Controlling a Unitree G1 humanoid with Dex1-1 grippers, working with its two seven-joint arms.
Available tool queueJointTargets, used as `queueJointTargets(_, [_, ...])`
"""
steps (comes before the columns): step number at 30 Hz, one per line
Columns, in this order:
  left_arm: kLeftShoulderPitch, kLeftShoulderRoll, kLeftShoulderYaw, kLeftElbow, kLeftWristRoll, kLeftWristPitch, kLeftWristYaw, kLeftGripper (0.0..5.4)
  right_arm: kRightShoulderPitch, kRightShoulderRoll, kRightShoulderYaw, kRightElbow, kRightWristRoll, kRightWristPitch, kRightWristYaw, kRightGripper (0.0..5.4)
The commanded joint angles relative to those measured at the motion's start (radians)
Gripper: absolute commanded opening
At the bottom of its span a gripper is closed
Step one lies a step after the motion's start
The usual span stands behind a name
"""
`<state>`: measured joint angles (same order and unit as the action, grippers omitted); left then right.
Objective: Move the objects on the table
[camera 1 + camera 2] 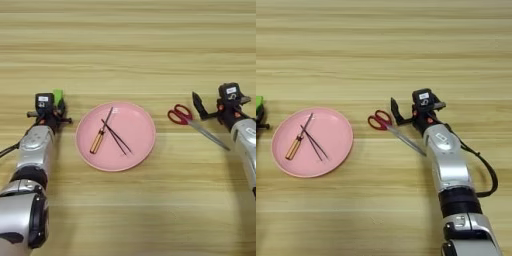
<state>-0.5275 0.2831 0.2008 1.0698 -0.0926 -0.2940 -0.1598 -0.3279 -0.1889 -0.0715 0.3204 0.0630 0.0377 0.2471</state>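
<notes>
A small bright green block [58, 96] shows at the tip of my left gripper [49, 109], at the table's left; the gripper head hides part of it and I cannot see whether it is held. In the right eye view the green block [258, 103] sits at the left edge. My right gripper [207, 106] is open at the right, just right of the red scissor handles, with nothing between its fingers. One black finger [197, 104] points up beside the handles. The wooden table [130, 45] fills both views.
A round pink plate [135, 122] lies in the middle, holding a wooden-handled tool [97, 141] and thin black sticks [118, 138]. Red-handled scissors [181, 115] lie right of the plate, blades pointing toward my right forearm [246, 142]. A black cable [487, 172] loops off that arm.
</notes>
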Motion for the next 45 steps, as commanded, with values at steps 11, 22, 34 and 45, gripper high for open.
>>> queueJointTargets(11, [0.045,-0.015,-0.04,-0.063,0.019,0.034,-0.012,1.35,-0.03,0.003,-0.019,0.018,0.023,0.005,-0.007,5.4])
queueJointTargets(22, [0.041,-0.012,-0.05,-0.055,0.027,0.061,0.002,2.09,-0.034,0.003,-0.02,0.024,0.023,0.004,-0.008,5.4])
queueJointTargets(34, [0.05,-0.006,-0.032,-0.094,0.008,0.044,-0.003,3.13,-0.036,0.007,-0.016,0.03,0.022,0.001,-0.008,5.4])
queueJointTargets(45, [0.058,-0.008,-0.014,-0.132,-0.001,0.026,-0.005,4.12,-0.041,0.005,-0.023,0.043,0.025,-0.005,-0.012,5.4])
